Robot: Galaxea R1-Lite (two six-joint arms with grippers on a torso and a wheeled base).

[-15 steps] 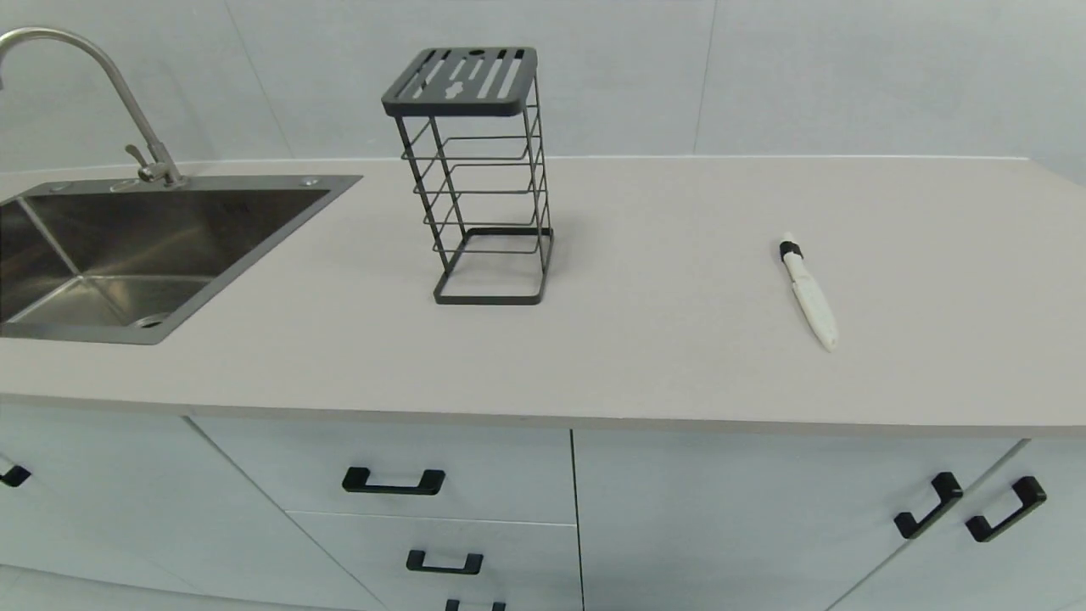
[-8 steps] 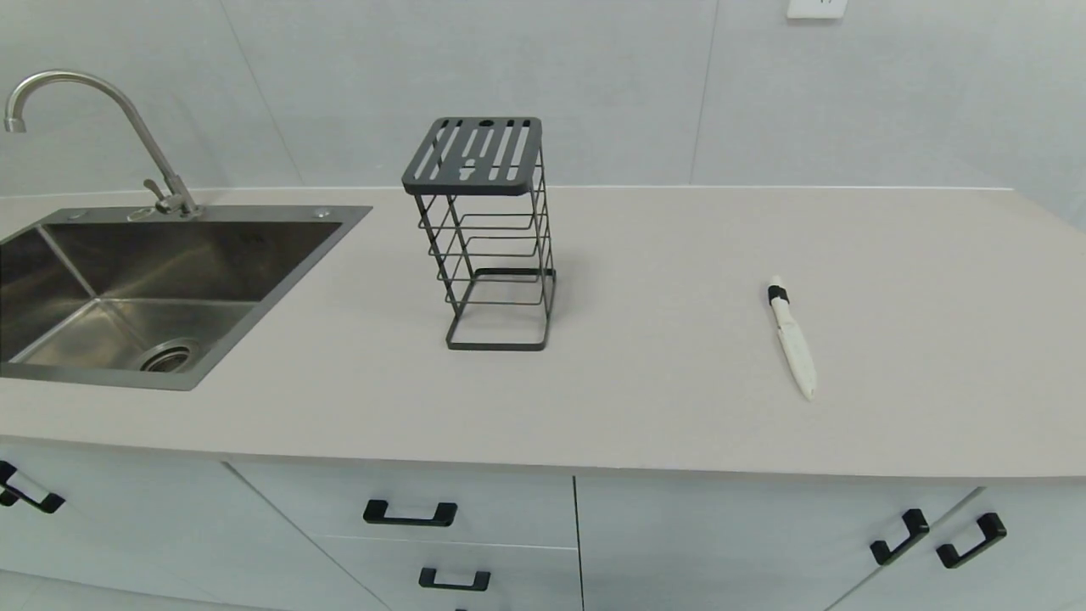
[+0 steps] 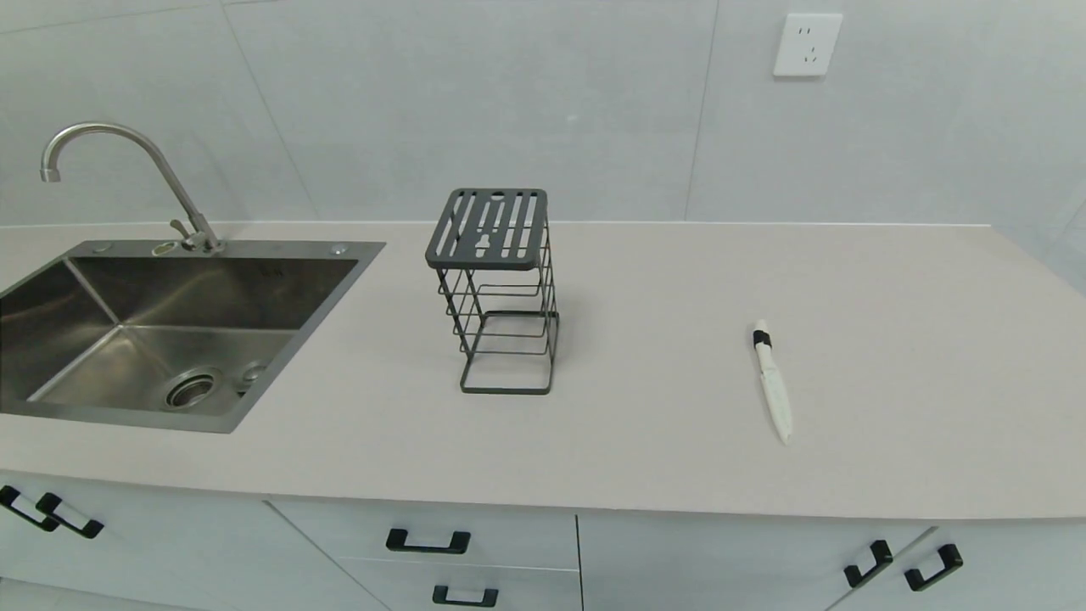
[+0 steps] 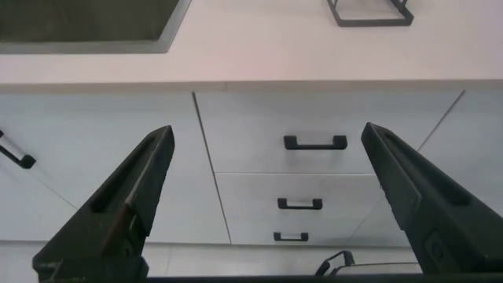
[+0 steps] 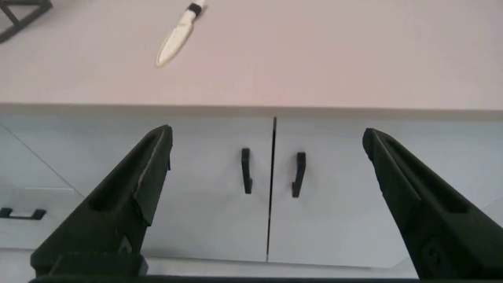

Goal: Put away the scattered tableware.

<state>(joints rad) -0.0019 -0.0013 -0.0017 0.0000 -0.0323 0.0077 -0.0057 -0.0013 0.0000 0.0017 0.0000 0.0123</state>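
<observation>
Lying where, the white knife?
Flat on the counter, toward its right end, nearer the front edge than the wall.
And the wire rack?
Upright mid-counter, well apart from the knife, near the sink.
The arms?
Left end effector and right end effector both gape wide, empty, higher than the counter's front edge.

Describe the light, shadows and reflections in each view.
Head view: soft, even light; the rack throws a faint shadow on the counter toward the knife; the steel sink shows bright reflections on its walls. Left wrist view: the open left gripper is a dark silhouette against pale cabinets. Right wrist view: the open right gripper is equally dark, the counter evenly lit.
</observation>
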